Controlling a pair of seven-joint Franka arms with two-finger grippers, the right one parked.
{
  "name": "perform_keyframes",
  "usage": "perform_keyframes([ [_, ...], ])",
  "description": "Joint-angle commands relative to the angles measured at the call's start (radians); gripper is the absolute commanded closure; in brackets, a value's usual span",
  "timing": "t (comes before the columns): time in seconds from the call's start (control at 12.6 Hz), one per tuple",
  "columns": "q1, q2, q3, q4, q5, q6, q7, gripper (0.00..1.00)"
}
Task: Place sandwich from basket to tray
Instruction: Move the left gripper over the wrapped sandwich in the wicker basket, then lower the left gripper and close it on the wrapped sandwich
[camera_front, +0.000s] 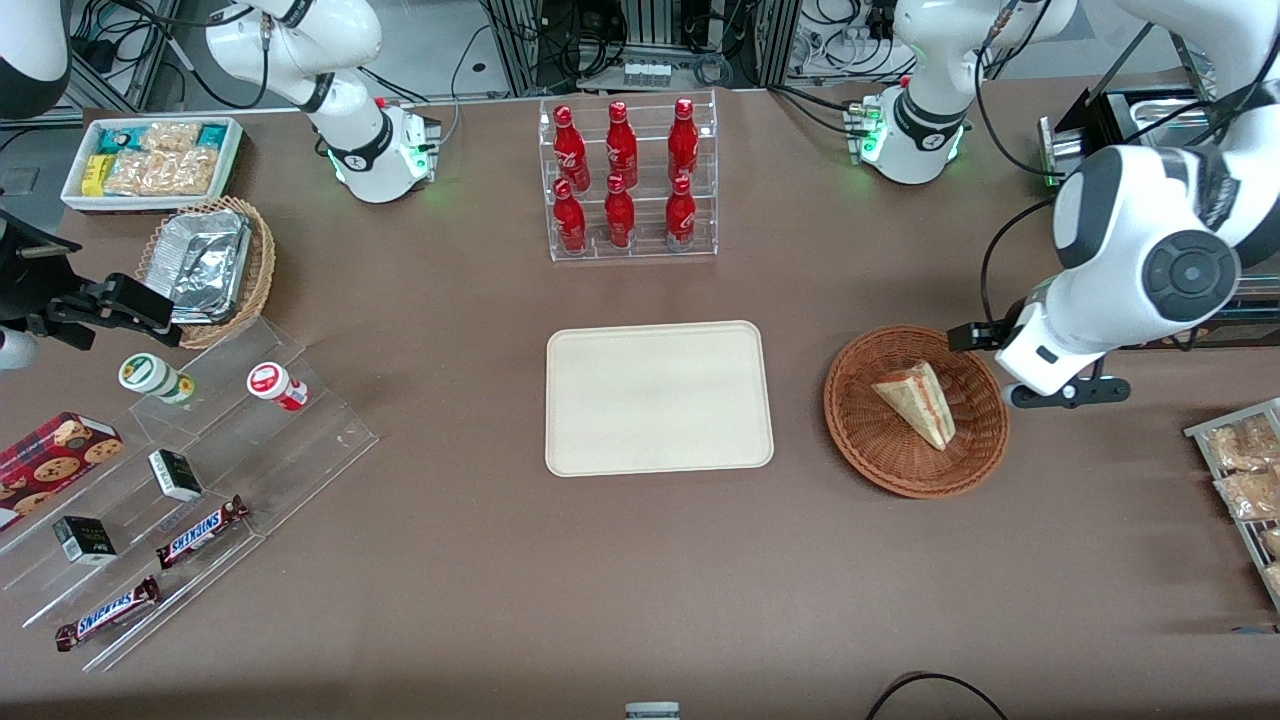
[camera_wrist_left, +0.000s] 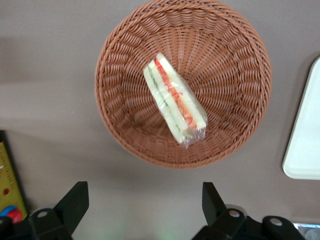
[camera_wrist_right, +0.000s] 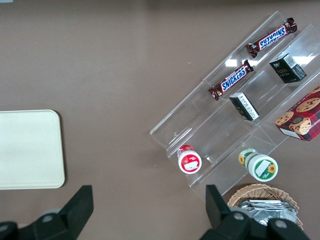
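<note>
**Approaching the sandwich, grasp not yet made**

Lying on its side, the sandwich (camera_wrist_left: 174, 102) rested in the middle of the basket (camera_wrist_left: 240, 75), wrapped in clear film, its red and green filling edge turned up toward the wrist camera. Nothing touched it. The basket sat on the brown desk (camera_front: 640, 580) toward the working arm's end, with the tray (camera_front: 658, 397) beside it and well apart, bare.

The end effector (camera_wrist_left: 145, 205) hovered above the desk just outside the basket's rim, released, both fingers (camera_wrist_left: 75, 200) spread wide and holding nothing. In the front view the arm's wrist hung beside the basket.

The step in hand appeared to be the reach for pickup. The next move would likely call for centring over the wedge, turning the wrist so the fingers straddled the two bread faces, then descending into the bowl without catching the wicker rim. A gentle close seemed wise, since soft bread in slippery film could crush or slide.
</note>
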Motion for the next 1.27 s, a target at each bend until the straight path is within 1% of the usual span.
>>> perform_keyframes([
  [0.0, -0.003, -0.022, 0.0, -0.099, 0.005, 0.125, -0.083, 0.0],
  [0.16, -0.004, -0.027, -0.014, -0.156, 0.008, 0.206, -0.186, 0.0],
  [0.4, -0.004, -0.024, -0.035, -0.21, 0.008, 0.303, -0.428, 0.0],
  [0.79, -0.004, -0.018, -0.052, -0.28, 0.008, 0.458, -0.709, 0.0],
  [0.95, -0.004, 0.004, -0.064, -0.282, 0.008, 0.463, -0.761, 0.0],
  [1.19, -0.004, 0.046, -0.066, -0.282, 0.008, 0.504, -0.769, 0.0],
])
